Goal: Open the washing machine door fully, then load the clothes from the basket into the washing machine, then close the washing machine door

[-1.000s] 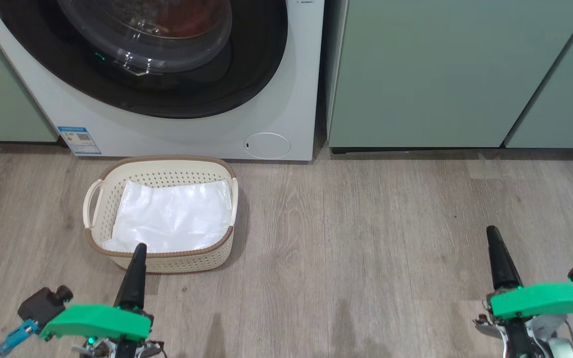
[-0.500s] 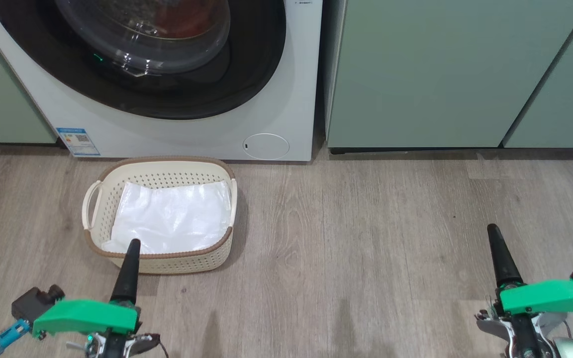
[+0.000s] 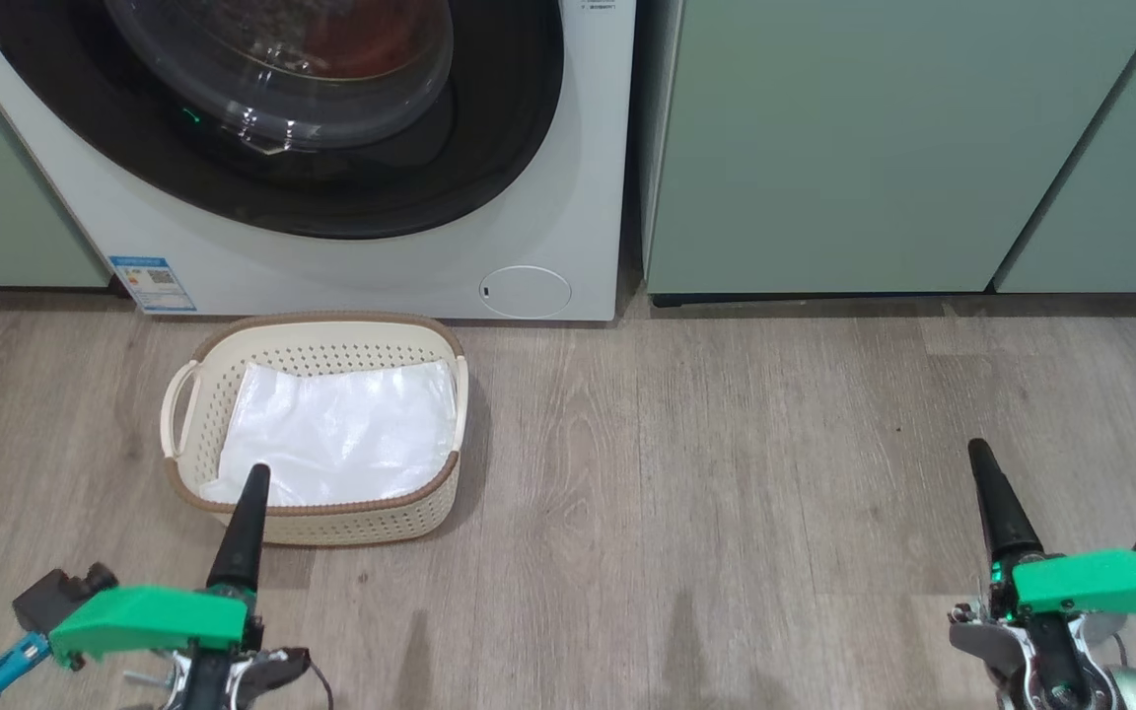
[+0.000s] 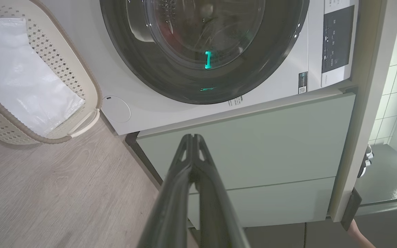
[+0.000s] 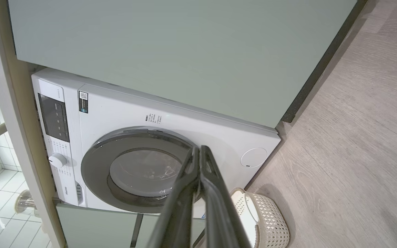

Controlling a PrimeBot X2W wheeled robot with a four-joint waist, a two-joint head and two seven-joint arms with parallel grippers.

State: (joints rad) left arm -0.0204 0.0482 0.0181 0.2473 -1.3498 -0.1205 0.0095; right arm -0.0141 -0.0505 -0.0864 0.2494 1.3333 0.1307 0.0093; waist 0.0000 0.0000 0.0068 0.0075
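The washing machine door (image 3: 277,99) lay shut against the washing machine (image 3: 331,276), as it had a second before, and the red clothes (image 3: 371,35) showed dimly through its glass bowl, inside the drum. The basket (image 3: 312,345) stood on the wooden floor (image 3: 726,493) just in front of the machine, with the white sheet (image 3: 336,434) in it; both had shifted only slightly in the head view, as the camera moved. Over that second the left hand (image 3: 254,478) had slid a little toward the upper left and the right hand (image 3: 977,452) a little toward the right edge. The door was well above and beyond both hands. The left hand's tip overlapped the basket's near rim in the head view; whether it touched, I could not tell. The right hand hung over bare floor, well apart from the basket, before the pale green cabinets (image 3: 874,148). Both hands pointed forward, fingers pressed together, holding nothing
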